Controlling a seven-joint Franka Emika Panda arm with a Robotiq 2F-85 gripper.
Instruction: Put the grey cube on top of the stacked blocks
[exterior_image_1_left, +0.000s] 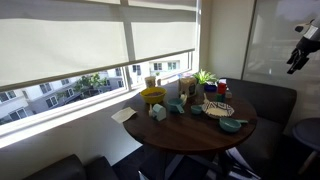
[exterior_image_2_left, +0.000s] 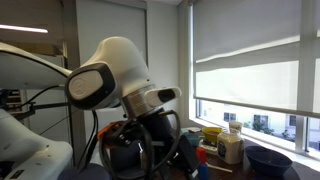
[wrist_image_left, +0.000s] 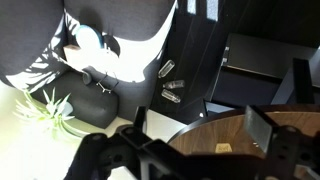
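Observation:
The round wooden table (exterior_image_1_left: 190, 135) carries several small blocks, among them a brown one and teal-grey ones. I cannot pick out the grey cube or the stack. My gripper (exterior_image_1_left: 296, 62) hangs high up at the far right, well away from the table. In the wrist view the gripper (wrist_image_left: 200, 125) is open and empty, its two fingers framing the table's edge (wrist_image_left: 215, 135) far below. The robot arm (exterior_image_2_left: 115, 80) fills much of an exterior view and hides most of the table.
On the table are a yellow bowl (exterior_image_1_left: 152, 96), a potted plant (exterior_image_1_left: 205, 78), a woven plate (exterior_image_1_left: 219, 108), a teal bowl (exterior_image_1_left: 231, 125) and a sheet of paper (exterior_image_1_left: 124, 115). Windows with blinds stand behind. A jar (exterior_image_2_left: 231, 148) and a dark bowl (exterior_image_2_left: 268, 162) show beside the arm.

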